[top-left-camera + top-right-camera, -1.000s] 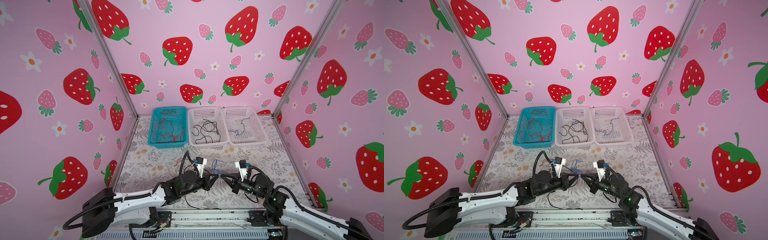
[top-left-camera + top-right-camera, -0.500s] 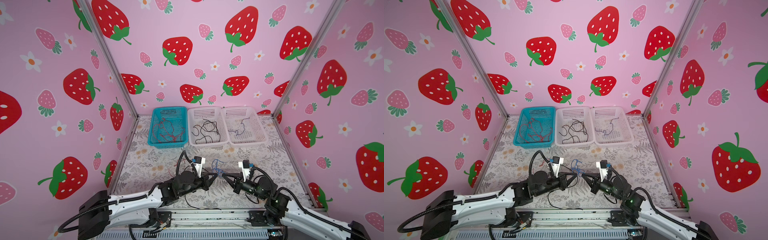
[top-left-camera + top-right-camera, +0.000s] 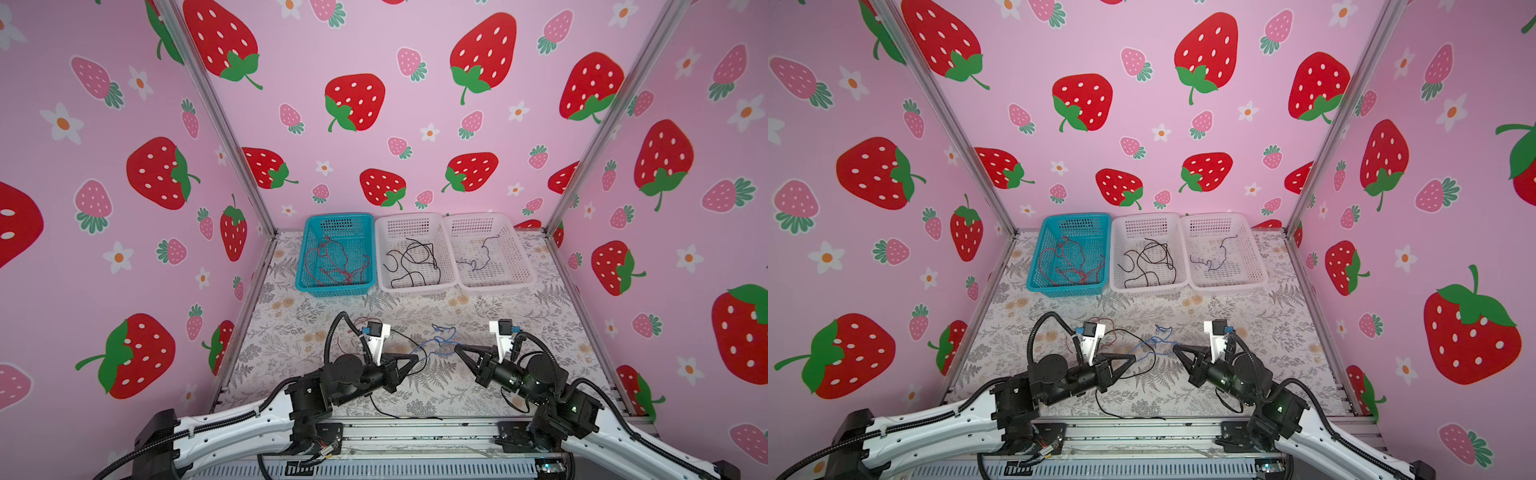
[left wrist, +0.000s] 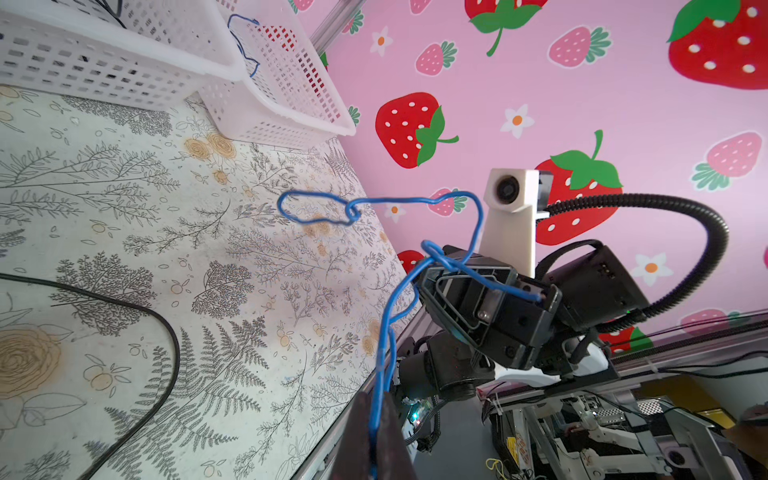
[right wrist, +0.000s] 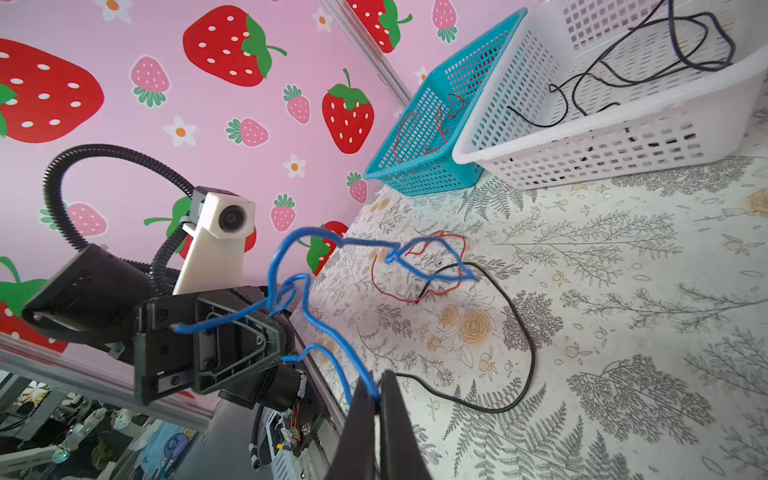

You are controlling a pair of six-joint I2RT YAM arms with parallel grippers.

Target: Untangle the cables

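Note:
A thin blue cable (image 3: 441,339) with kinks and a small knot hangs above the floral table between my two grippers in both top views (image 3: 1159,340). My left gripper (image 3: 415,356) is shut on one stretch of it; the left wrist view shows the blue cable (image 4: 386,332) running down into the closed tips of the left gripper (image 4: 376,401). My right gripper (image 3: 456,347) is shut on the other end, the right gripper (image 5: 376,384) pinching the blue cable (image 5: 332,243). A black cable (image 5: 528,332) and a red cable (image 5: 415,296) lie loose on the table below.
Three baskets stand at the back: a blue basket (image 3: 336,291) with red cables, a white basket (image 3: 415,287) with black cables, and another white basket (image 3: 494,286) with a dark cable. The black cable (image 3: 399,415) trails to the front rail. Pink walls close both sides.
The left gripper has closed on the blue cable. The two grippers have drawn apart, left going left and right going right, lifting the blue cable between them.

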